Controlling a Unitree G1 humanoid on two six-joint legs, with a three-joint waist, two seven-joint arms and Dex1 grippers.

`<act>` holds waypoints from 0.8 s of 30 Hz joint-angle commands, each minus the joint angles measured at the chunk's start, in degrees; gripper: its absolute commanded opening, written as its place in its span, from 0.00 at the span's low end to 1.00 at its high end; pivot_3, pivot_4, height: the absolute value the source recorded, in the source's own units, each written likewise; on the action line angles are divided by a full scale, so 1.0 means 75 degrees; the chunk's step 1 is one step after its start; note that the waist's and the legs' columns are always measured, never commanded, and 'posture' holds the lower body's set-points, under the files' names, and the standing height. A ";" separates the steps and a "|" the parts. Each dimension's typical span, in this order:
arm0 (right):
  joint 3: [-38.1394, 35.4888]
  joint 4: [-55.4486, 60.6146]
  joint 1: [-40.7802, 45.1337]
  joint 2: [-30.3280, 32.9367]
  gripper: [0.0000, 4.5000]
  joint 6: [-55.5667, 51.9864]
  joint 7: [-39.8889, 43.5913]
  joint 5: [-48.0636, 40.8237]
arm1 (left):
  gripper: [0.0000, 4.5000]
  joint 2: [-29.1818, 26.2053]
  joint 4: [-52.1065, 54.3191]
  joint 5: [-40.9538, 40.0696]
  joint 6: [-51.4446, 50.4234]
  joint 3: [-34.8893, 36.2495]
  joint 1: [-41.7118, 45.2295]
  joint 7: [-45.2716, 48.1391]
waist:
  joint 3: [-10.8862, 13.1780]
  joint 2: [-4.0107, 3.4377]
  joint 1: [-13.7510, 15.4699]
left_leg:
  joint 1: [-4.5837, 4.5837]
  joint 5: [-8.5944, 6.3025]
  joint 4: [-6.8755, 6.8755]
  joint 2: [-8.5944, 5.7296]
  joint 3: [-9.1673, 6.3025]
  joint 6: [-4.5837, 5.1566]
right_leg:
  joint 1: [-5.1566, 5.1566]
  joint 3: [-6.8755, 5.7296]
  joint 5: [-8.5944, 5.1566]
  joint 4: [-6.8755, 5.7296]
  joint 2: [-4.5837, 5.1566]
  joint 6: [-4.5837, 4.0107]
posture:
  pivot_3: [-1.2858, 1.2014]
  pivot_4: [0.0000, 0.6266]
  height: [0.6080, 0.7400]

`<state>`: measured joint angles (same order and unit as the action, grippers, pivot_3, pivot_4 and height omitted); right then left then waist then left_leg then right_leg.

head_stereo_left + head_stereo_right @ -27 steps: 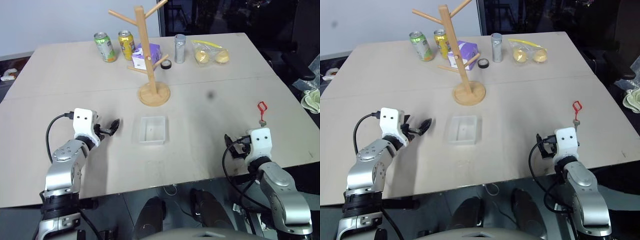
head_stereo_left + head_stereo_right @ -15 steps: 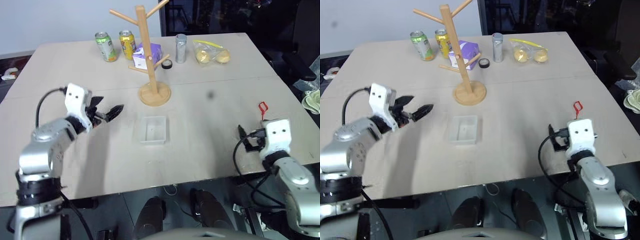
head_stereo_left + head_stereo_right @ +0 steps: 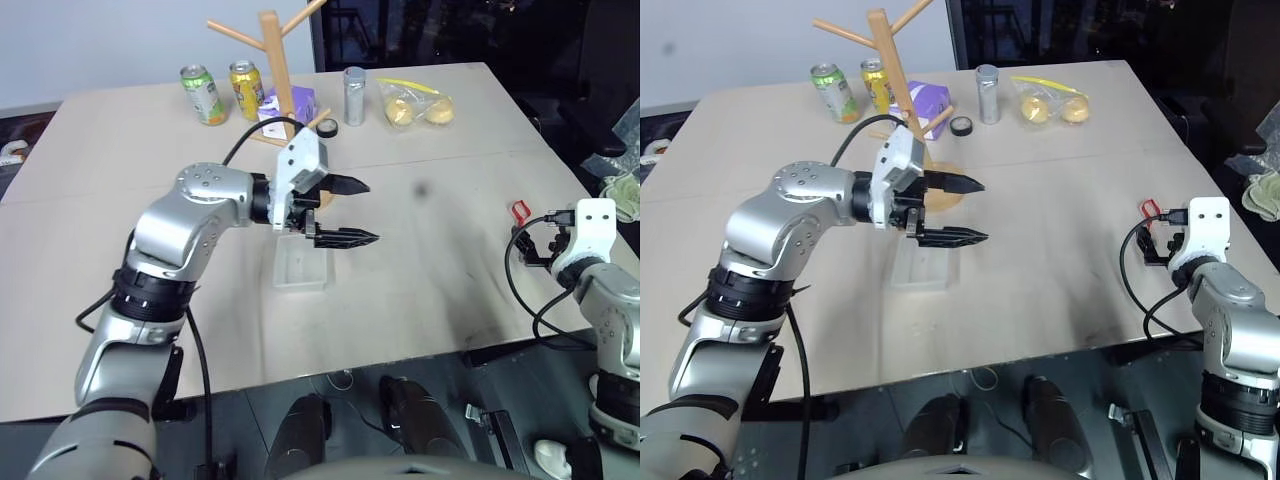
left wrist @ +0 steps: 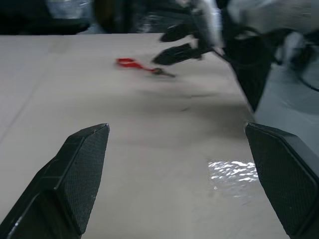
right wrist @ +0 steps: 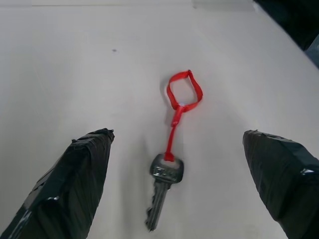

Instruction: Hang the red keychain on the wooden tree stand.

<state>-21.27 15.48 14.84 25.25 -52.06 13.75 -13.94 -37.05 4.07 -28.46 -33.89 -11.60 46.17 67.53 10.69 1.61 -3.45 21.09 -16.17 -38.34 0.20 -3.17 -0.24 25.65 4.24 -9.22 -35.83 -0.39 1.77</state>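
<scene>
On the smooth pale table [image 5: 75,59], a thin red keychain [image 5: 175,149] with a silvery key lies flat between my right gripper [image 5: 182,191] fingers, spread apart, as are my left gripper [image 3: 357,212] fingers.

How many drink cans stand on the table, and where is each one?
2. The green can and the yellow can stand side by side at the table's far edge, left of the wooden tree stand. None seems hidden.
</scene>
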 commanded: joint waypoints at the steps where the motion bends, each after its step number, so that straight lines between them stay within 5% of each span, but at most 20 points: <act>1: -0.0157 -0.0919 0.0429 0.0268 0.99 0.0468 0.0268 -0.0125 | 1.00 0.0334 -0.0522 0.0438 0.0734 -0.0166 0.0313 0.0218 | 0.0000 0.0000 -0.0007 | 0.0001 0.0000 -0.0002 -0.0002 0.0002 0.0000 | -0.0001 0.0002 0.0000 0.0001 0.0001 0.0001 | 0.52 0.24 1.00; 7: -0.0088 -0.1684 0.0798 0.0325 0.99 0.1025 0.0217 -0.0053 | 1.00 0.0389 -0.0815 0.0622 0.0870 -0.0004 0.0294 0.0261 | 0.0002 -0.0004 -0.0065 | -0.0001 -0.0001 0.0000 0.0000 0.0026 0.0002 | 0.0003 0.0026 0.0019 0.0001 -0.0002 0.0031 | 0.52 0.24 1.00; 11: 0.0221 0.0516 0.0140 0.1027 0.99 0.0784 0.0604 -0.0022 | 1.00 -0.0342 -0.0603 0.0011 -0.0201 0.1085 0.0169 0.0056 | 0.0017 -0.0029 -0.0069 | 0.0000 -0.0001 0.0000 0.0000 0.0025 0.0003 | 0.0005 0.0027 0.0019 0.0000 -0.0002 0.0032 | 0.52 0.24 1.00; 16: 0.0111 0.3456 0.0550 0.1181 0.99 -0.1676 0.1327 -0.2639 | 1.00 -0.1986 -0.0297 -0.0444 -0.1347 0.2094 -0.0531 0.0294 | 0.0026 -0.0040 -0.0259 | -0.0006 -0.0004 0.0004 0.0035 0.0023 0.0006 | 0.0017 0.0030 0.0016 -0.0005 -0.0040 0.0031 | 0.52 0.24 1.00; 20: 0.0069 0.3428 0.1411 0.1178 0.99 -0.2513 0.1966 -0.4380 | 1.00 -0.2751 -0.0207 0.0062 -0.0657 0.1970 -0.1572 0.0663 | 0.0025 -0.0040 -0.0221 | -0.0033 -0.0004 0.0005 0.0042 0.0022 0.0006 | 0.0000 0.0026 -0.0003 -0.0006 -0.0047 -0.0001 | 0.52 0.24 1.00; 24: 0.0477 0.2908 0.1986 0.1640 0.99 -0.2534 0.2786 -0.5149 | 1.00 -0.2648 -0.0334 0.0572 0.0006 0.1668 -0.1931 0.0492 | 0.0031 -0.0029 -0.0023 | -0.0012 -0.0004 0.0000 0.0033 0.0020 0.0006 | 0.0004 0.0021 -0.0004 0.0005 -0.0035 -0.0002 | 0.52 0.24 1.00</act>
<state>-17.70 37.39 28.40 36.21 -71.31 32.12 -50.04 -56.76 1.20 -25.63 -36.55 0.63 30.77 71.94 10.92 1.40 -3.62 21.02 -16.20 -38.35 0.40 -3.02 -0.20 25.67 4.38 -9.25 -35.78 -0.57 1.75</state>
